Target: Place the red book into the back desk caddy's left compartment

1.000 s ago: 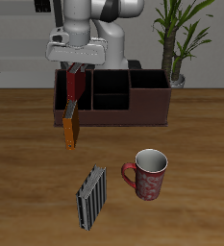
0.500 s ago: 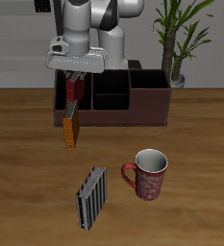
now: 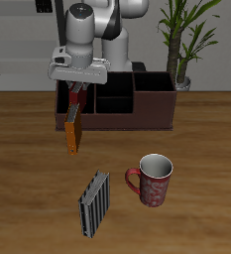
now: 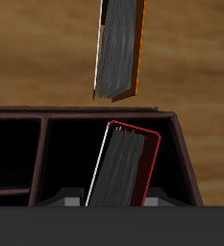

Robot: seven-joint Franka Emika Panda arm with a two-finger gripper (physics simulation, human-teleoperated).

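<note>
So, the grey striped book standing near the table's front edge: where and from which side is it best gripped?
Probably by its top edge, coming straight down, pinching across the thin thickness with one cover on each side. The grey striped book stands on edge on the table, apart from the mug, so its top is free and both covers are exposed.

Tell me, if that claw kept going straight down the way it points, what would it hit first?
The gripper points down, shut on the red book, which already stands tilted inside the left compartment of the caddy. Going on, the book would probably meet that compartment's floor first; depth is unclear.
</note>
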